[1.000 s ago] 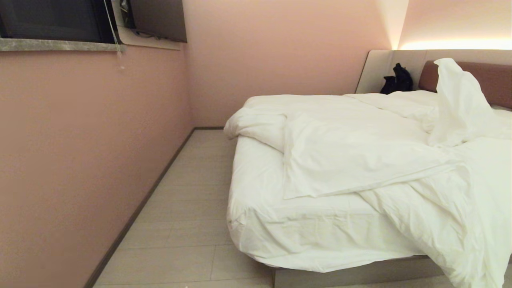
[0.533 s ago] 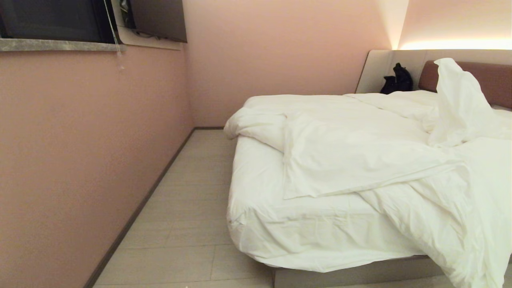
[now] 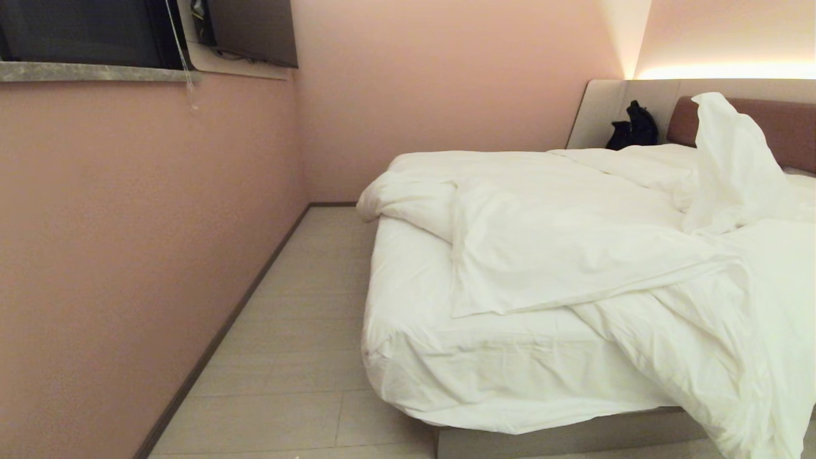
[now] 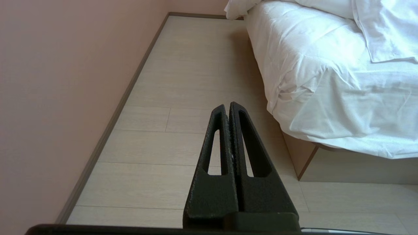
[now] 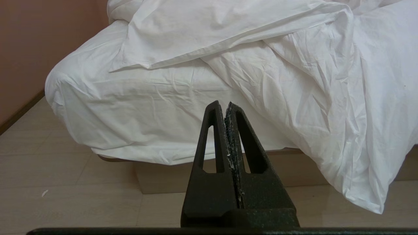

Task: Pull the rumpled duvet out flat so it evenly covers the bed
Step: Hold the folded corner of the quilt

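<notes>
Duvet (image 3: 574, 248) lies bunched on the bed (image 3: 510, 376), piled toward the headboard and spilling over the foot edge at the right corner down toward the floor. One flap lies folded across the middle, so the near left corner shows bare sheet. Both pincers are clenched tight and hold nothing. Right pincer (image 5: 226, 107) points at the foot edge, nearer the hanging part. Left pincer (image 4: 227, 109) points at the floor (image 4: 183, 98) beside the bed.
</notes>
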Robot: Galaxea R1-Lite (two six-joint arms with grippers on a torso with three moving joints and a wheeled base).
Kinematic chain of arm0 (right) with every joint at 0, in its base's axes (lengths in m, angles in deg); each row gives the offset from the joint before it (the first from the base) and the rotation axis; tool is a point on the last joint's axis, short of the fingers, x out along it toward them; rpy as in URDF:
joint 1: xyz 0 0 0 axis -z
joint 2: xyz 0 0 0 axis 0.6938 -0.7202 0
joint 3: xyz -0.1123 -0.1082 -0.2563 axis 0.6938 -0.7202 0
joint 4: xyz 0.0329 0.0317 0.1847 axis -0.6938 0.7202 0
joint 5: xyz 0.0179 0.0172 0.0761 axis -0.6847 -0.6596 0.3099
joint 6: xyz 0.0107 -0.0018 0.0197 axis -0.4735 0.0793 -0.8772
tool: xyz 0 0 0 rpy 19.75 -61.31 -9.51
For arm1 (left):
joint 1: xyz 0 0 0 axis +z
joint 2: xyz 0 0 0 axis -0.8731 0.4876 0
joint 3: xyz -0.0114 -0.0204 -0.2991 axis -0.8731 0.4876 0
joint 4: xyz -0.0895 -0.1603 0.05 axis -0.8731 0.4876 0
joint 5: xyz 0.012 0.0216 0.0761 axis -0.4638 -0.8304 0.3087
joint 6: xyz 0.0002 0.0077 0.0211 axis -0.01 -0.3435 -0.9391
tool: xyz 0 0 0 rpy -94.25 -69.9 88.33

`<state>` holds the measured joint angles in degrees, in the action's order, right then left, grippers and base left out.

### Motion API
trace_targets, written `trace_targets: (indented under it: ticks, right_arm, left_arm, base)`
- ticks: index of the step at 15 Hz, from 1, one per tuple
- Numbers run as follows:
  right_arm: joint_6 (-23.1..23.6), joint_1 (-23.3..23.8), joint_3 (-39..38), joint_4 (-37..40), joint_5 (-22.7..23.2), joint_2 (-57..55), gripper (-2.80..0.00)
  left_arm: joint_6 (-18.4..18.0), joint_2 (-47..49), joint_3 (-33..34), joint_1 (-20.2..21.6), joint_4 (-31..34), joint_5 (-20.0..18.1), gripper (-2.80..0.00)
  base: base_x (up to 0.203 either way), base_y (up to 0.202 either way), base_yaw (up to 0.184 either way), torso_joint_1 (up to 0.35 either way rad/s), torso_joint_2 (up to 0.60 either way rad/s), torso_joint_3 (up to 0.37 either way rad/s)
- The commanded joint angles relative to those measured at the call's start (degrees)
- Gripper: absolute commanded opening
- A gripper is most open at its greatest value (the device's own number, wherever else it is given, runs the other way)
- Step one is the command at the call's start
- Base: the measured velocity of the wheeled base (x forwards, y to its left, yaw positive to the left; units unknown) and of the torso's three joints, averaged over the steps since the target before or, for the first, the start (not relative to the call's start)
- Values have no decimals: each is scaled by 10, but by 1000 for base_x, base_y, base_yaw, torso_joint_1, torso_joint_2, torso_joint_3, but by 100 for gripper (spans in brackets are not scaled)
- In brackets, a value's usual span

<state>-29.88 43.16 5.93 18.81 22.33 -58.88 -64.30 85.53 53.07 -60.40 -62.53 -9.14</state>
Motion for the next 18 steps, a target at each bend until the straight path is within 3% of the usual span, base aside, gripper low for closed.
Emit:
trace_targets:
  ticks: [1, 18]
  right_arm:
    - [0, 0, 0, 0, 0, 0, -280]
    - [0, 0, 0, 0, 0, 0, -280]
  left_arm:
    - [0, 0, 0, 0, 0, 0, -280]
    - [1, 0, 0, 0, 0, 1, -280]
  base:
    - [0, 0, 0, 0, 0, 0]
    - [0, 0, 0, 0, 0, 0]
